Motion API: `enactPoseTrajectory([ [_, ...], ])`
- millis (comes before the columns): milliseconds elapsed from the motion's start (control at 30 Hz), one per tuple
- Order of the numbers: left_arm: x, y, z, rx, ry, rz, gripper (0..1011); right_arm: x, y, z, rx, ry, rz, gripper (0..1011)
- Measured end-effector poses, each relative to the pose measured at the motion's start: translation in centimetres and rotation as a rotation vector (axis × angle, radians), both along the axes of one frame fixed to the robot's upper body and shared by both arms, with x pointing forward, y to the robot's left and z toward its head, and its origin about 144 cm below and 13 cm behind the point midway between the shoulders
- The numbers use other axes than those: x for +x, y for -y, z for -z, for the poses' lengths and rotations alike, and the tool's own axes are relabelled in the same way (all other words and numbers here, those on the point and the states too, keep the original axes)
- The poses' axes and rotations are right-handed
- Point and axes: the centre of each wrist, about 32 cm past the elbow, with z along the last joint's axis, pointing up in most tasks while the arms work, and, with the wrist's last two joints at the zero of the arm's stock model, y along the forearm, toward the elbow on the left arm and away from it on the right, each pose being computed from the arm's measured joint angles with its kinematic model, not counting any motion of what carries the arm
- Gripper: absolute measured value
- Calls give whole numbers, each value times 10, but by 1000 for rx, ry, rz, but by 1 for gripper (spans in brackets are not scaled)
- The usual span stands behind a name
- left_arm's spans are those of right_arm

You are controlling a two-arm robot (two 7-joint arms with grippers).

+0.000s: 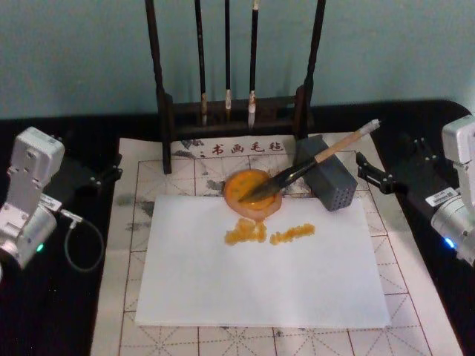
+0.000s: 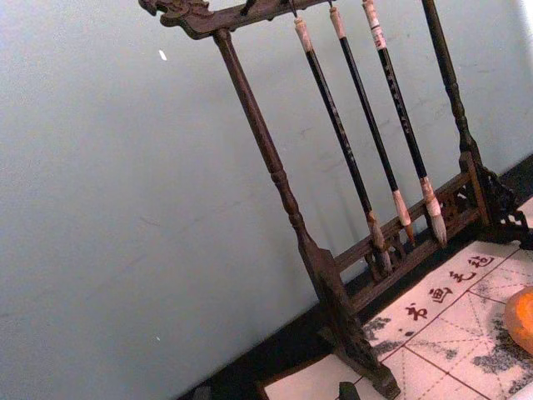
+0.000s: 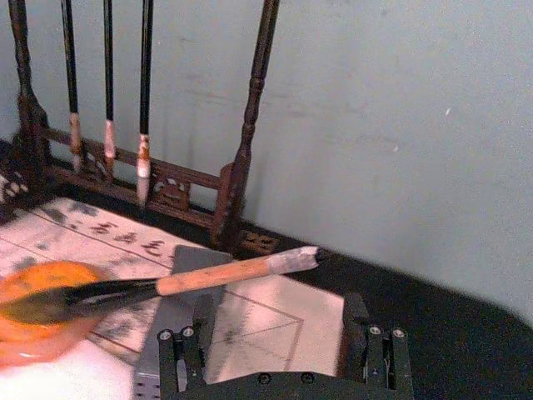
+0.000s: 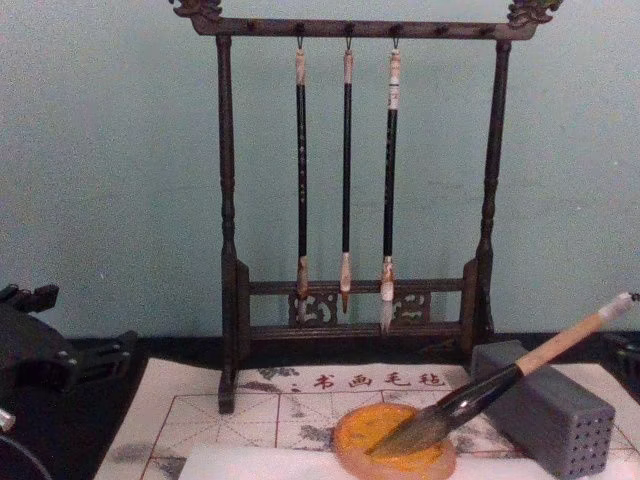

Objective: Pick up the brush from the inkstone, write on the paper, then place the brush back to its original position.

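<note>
A brush (image 1: 326, 154) with a tan wooden upper shaft, glossy black lower part and whitish cap is seen right of centre in the head view, its hair tuft in a translucent, glossy amber inkstone (image 1: 237, 185). Smooth, matt white paper (image 1: 260, 274) is shown below, over a cream, ink-stained mat (image 1: 412, 297). A matt grey perforated block (image 1: 338, 189) and a dark turned-wood rack (image 4: 229, 320) are pictured behind.

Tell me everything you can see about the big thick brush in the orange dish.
The thick calligraphy brush has a tan wooden upper shaft, glossy black lower part, dark tuft and whitish end cap. It lies tilted, tuft resting in the translucent orange inkstone, shaft leaning on the grey perforated block, cap raised toward the robot's right.
</note>
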Motion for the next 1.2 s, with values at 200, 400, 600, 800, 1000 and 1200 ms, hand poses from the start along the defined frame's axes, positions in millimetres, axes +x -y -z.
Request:
enactPoseTrajectory([
  [200,0,0,0,0,0,0,1001,-1,-2,-3,160,-86,-18,1002],
  [400,0,0,0,0,0,0,1001,-1,-6,-6,312,-165,-16,1003],
  [600,0,0,0,0,0,0,1001,3,-10,-7,483,-242,-2,1003],
  [800,0,0,0,0,0,0,1001,8,-11,-7,640,-313,23,1002],
  [1000,0,0,0,0,0,0,1001,15,-12,-6,738,-347,45,1002],
  [1200,0,0,0,0,0,0,1001,22,-15,-5,829,-372,68,1002],
])
